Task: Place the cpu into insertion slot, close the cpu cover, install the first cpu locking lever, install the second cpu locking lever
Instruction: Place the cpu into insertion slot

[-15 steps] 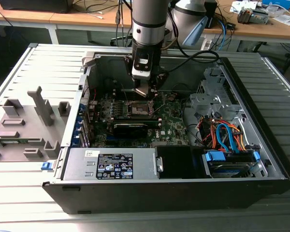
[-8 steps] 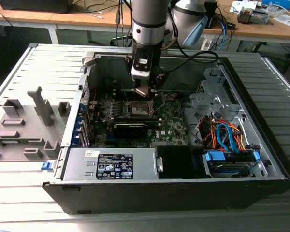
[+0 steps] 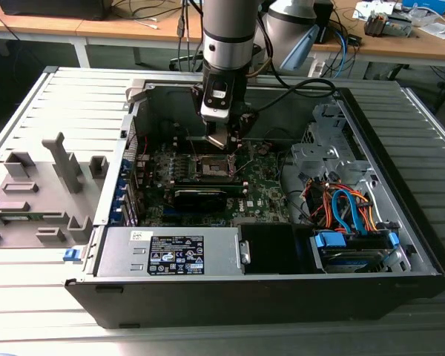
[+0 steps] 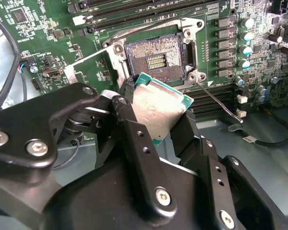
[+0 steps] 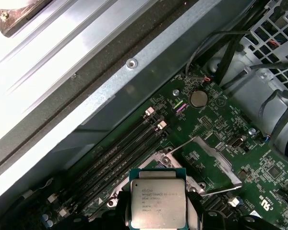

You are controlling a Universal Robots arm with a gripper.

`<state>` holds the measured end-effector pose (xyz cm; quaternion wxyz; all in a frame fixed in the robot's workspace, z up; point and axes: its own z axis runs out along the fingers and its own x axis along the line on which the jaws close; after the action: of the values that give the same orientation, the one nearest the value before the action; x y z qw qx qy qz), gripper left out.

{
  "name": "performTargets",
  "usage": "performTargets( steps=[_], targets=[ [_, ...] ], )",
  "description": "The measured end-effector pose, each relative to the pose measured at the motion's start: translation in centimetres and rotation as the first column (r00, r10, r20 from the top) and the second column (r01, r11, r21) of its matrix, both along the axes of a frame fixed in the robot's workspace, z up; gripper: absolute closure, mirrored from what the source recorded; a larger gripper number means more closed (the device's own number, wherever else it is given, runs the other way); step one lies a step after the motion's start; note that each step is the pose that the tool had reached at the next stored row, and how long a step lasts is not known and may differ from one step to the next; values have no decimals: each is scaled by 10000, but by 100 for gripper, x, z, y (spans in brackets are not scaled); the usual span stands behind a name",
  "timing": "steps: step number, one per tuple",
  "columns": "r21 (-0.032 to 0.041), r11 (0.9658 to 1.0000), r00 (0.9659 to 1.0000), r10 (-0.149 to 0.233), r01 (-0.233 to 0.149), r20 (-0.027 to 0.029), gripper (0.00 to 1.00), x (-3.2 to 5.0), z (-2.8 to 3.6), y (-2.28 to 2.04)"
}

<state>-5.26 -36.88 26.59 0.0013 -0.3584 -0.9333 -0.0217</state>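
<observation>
The tool [image 4: 155,117] is clamped on the cpu [image 4: 159,106], holding it by its edges close over the bare insertion slot [image 4: 156,60]. The cpu cover [image 5: 218,154] stands open beside that slot.

Exterior view overlooks the case [image 3: 245,297] — both wrist views (close) share its motherboard [image 4: 53,43] [image 5: 216,120].
</observation>
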Motion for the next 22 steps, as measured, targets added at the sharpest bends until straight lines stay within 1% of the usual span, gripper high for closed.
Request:
performTargets(
  steps=[11, 15, 22],
  targets=[
    [-3, 9998, 9998, -202, 202, 0, 45, 0, -6, 0],
    [-11, 9994, 9994, -358, 358, 0, 45, 0, -11, 0],
    [-13, 9987, 9987, -514, 514, 0, 45, 0, -15, 0]
  ],
)
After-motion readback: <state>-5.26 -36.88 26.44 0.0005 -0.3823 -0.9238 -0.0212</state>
